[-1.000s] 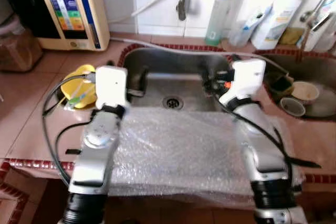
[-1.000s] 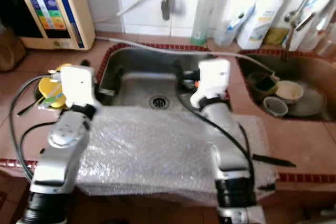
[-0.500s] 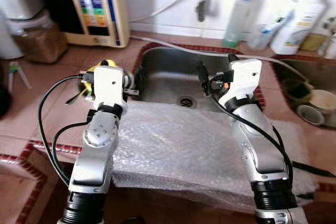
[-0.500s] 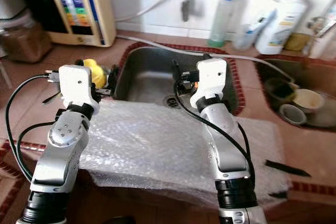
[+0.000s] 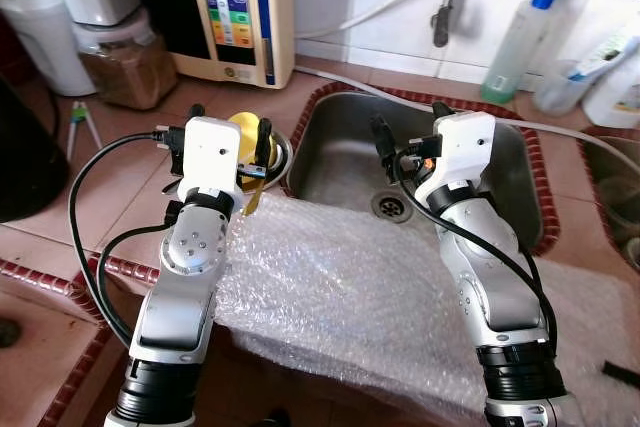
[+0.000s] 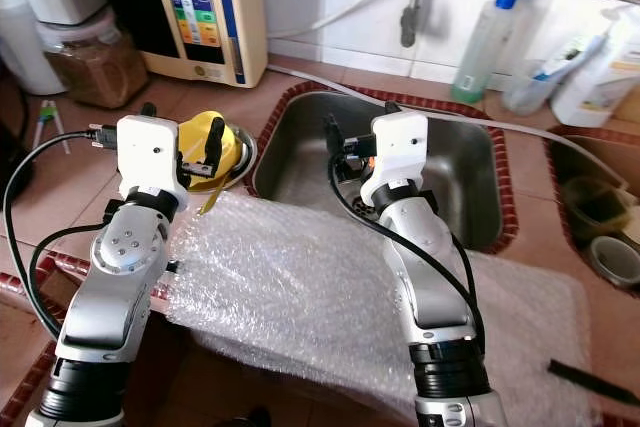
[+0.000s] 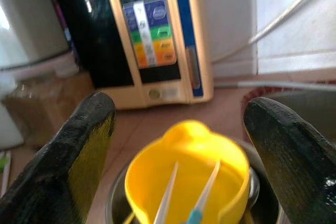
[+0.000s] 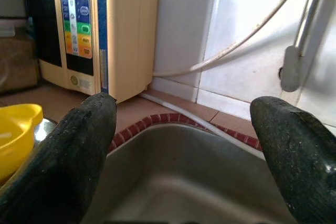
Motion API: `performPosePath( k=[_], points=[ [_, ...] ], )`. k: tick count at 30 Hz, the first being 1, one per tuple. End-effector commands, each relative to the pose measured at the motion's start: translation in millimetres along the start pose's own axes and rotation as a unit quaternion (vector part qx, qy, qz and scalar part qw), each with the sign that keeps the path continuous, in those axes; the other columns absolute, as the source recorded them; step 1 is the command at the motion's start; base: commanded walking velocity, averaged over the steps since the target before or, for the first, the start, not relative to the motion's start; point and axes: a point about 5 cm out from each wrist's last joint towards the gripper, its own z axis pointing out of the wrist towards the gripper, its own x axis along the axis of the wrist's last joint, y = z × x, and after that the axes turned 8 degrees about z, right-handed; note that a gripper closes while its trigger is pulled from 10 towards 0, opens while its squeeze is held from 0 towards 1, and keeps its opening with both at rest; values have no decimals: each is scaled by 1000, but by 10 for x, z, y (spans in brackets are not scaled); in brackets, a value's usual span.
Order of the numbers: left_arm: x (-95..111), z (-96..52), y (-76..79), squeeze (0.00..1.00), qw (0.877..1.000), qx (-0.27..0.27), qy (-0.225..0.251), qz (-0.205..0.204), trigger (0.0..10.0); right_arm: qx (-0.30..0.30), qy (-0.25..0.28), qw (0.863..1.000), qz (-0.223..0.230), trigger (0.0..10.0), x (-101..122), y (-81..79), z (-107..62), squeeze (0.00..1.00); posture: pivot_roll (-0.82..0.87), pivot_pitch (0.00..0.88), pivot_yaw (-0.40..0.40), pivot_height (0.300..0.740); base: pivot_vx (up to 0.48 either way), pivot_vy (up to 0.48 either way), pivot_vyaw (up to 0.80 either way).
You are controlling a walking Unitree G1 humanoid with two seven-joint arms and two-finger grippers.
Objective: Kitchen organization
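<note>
- I see bubble wrap (image 5: 370,297) lying on the counter, close to me.
- My left gripper (image 7: 184,145) is wide open, just above the yellow cup (image 7: 189,182).
- My right gripper (image 8: 184,145) is wide open over the sink (image 5: 510,162).
- The microwave oven (image 5: 240,7) stands at the back.

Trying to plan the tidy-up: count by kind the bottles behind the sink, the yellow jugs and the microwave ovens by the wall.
Bottles: 3
Yellow jugs: 1
Microwave ovens: 1
Total: 5
</note>
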Motion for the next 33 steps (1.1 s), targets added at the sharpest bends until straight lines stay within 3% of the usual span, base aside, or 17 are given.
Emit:
performPosePath(
  k=[1, 13, 22, 24, 33],
  points=[
    [-35, -29, -22, 0, 1000, 2, -3, 8, 10000, -4, 6, 1000, -1, 10000, 31, 13, -10, 0, -21, 107, -31, 740, 0, 0, 656],
    [-90, -68, 17, 0, 1000, -5, -10, -11, 10000, -3, 5, 1000, 9, 10000, 35, 17, -24, 0, -32, 109, -39, 740, 0, 0, 182],
    [-60, -73, 138, 0, 998, -48, -2, -33, 10000, -22, -10, 1000, 17, 10000, 13, 34, -19, 0, -35, 110, -42, 740, 0, 0, 0],
    [-59, -72, 168, 0, 997, -68, 3, -28, 10000, -27, -11, 999, 28, 10000, 9, 27, -25, 0, -31, 104, -42, 740, 0, 0, 0],
    [-77, -156, 76, 0, 999, -53, 6, -6, 10000, -17, -19, 997, 79, 10000, 91, -91, 14, 0, -5, 121, -35, 740, 0, 0, 0]
  ],
)
